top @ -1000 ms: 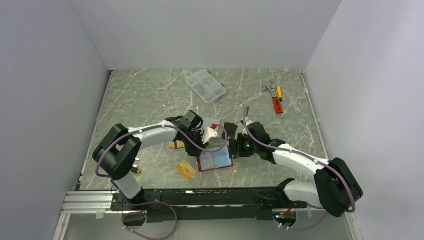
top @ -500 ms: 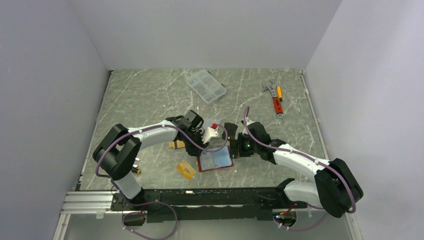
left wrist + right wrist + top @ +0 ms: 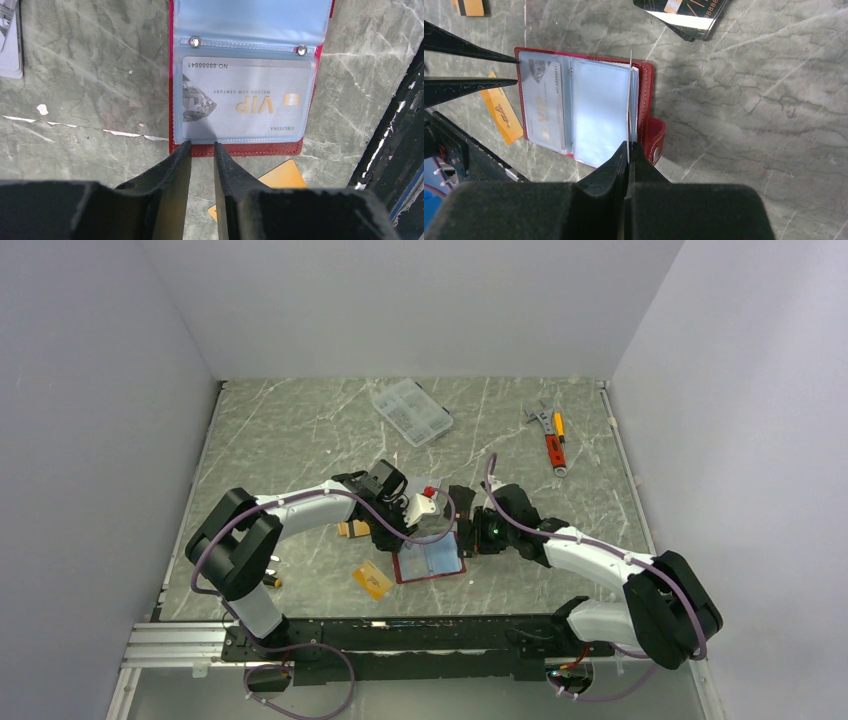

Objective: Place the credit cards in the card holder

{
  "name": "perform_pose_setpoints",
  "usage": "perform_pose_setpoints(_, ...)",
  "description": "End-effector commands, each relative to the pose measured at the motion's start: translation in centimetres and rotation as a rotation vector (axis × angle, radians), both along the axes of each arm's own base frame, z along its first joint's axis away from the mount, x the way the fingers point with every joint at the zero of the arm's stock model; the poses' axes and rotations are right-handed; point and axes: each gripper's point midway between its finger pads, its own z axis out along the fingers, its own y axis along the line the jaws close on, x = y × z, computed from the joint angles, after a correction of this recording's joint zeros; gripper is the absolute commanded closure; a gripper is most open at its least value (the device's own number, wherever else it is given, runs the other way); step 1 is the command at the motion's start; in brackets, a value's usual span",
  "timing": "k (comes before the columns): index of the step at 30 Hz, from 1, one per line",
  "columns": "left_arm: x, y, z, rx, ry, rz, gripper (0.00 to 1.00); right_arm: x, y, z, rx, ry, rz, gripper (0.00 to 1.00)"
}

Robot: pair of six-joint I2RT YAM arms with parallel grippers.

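The red card holder point(image 3: 431, 562) lies open on the table, its light blue sleeves up. A silver-grey VIP credit card point(image 3: 245, 102) sits in one sleeve. My right gripper point(image 3: 629, 145) is shut on another credit card point(image 3: 629, 100), seen edge-on and standing upright over the holder's snap-tab side point(image 3: 655, 140). My left gripper point(image 3: 201, 146) is open a narrow gap with nothing in it, its tips at the holder's red edge point(image 3: 250, 148) beside the VIP card. An orange card point(image 3: 285, 175) lies flat just off that edge.
A second orange card with a black stripe point(image 3: 469, 6) and a dark card point(image 3: 684, 12) lie on the marble near the holder. A light grey card point(image 3: 10, 45) lies off to one side. A clear plastic box point(image 3: 411, 411) and hand tools point(image 3: 552, 440) sit at the back.
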Motion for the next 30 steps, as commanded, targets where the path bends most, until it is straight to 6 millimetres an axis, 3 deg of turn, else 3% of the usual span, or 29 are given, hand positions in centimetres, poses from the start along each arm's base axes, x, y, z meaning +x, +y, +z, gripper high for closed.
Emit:
perform_pose_setpoints(1, 0.8, -0.7, 1.2, -0.022, -0.041, -0.023, 0.71, 0.1, 0.6, 0.2, 0.025, -0.011, 0.014, 1.0)
perform_pose_setpoints(14, 0.6, -0.7, 1.1, -0.016, -0.039, -0.034, 0.73, 0.5, 0.9, 2.1, 0.039, -0.049, 0.02, 1.0)
perform_pose_setpoints(30, 0.3, -0.7, 0.9, -0.006, -0.037, -0.048, 0.75, 0.2, 2.0, 2.4, 0.097, -0.038, 0.041, 1.0)
